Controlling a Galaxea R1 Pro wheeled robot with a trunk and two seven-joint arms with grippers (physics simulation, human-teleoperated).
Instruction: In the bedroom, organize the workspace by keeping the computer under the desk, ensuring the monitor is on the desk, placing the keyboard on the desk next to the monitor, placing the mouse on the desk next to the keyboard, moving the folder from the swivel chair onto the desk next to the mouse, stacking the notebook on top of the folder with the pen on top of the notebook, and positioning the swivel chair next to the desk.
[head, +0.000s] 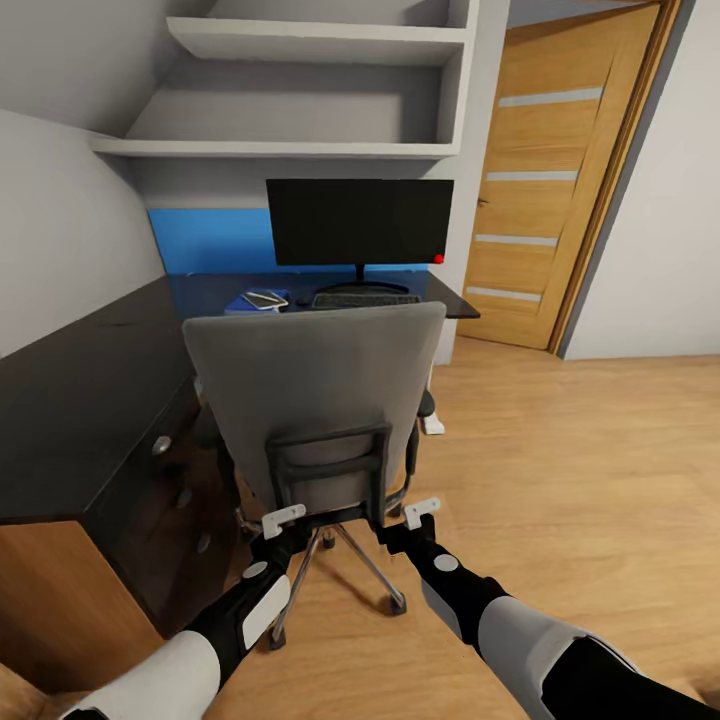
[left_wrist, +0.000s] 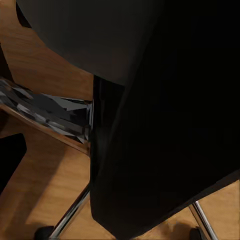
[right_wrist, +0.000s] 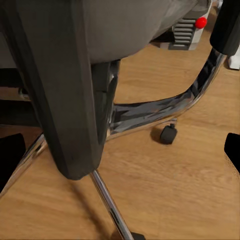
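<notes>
Head view: swivel chair (head: 318, 400) stands with its grey back toward the camera, out in front of the black desk (head: 70, 400), chrome star base and casters on the wood floor (head: 580, 480). Desk pedestal with round silver knobs sits just left of the chair.

On the far run of the desk: monitor (head: 360, 222) upright on its stand, black screen facing the camera, red dot at its lower right corner. Keyboard (head: 365, 299) lies just in front of the stand. To the left of the keyboard, blue folder (head: 243, 305) flat on the desk, with the grey notebook (head: 265, 298) on top of it; a thin pale stick on the notebook is probably the pen, too small to be sure.

Left pincer (head: 283, 520) is at the lower left edge of the chair back frame; right pincer (head: 421, 511) at the lower right edge. Both sit close against the chair; whether either is clenched or released, cannot tell.

Left wrist view: dark underside of the chair very close, chrome legs below. Right wrist view: black back support, chrome leg, one caster (right_wrist: 168, 134).

Wall shelves (head: 300, 90) above the monitor; wooden door (head: 560, 180) to the right.
</notes>
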